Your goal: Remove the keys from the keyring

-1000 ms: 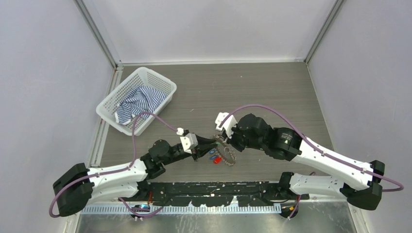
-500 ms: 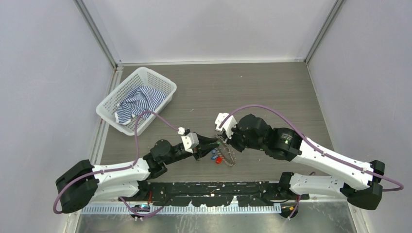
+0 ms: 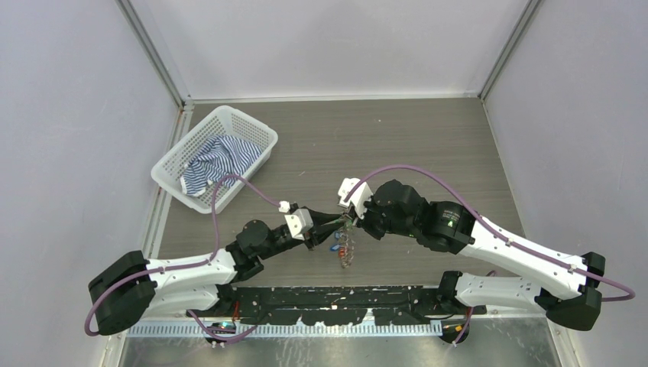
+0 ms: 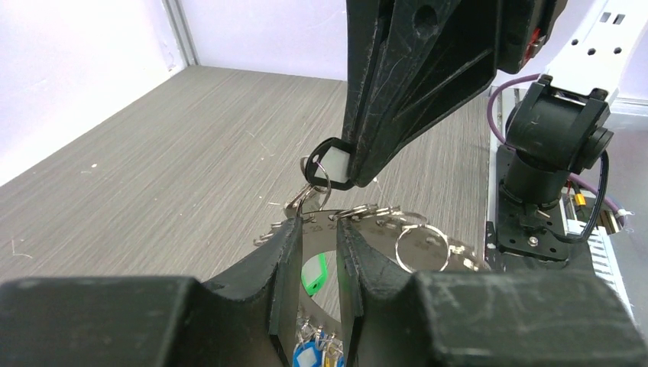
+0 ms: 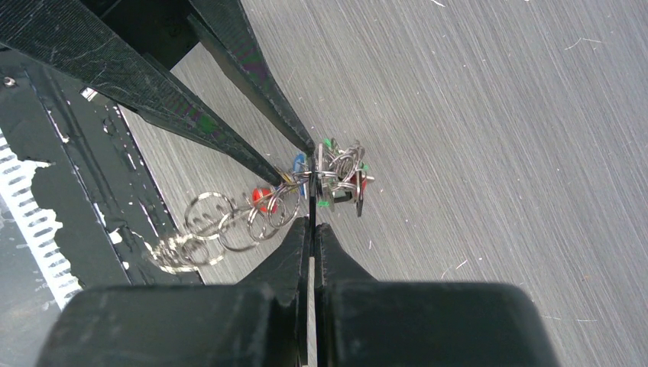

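Fingers (image 4: 284, 252) of the left gripper (image 4: 317, 223) stood narrowly apart, at the upper rim of the keyring (image 3: 345, 251), which hung edge-on, held up off the table (image 3: 428, 145). Just beside it, the right gripper (image 5: 312, 223) was fully closed on a black-tagged key (image 4: 321, 157) threaded on the ring. The other keys (image 5: 336, 172), tagged blue, green and red, were bunched at the same spot. The ring hung well to the right of the white basket (image 3: 179, 147) and nearer the arms' bases. A striped cloth (image 3: 218, 160) lay inside that basket.
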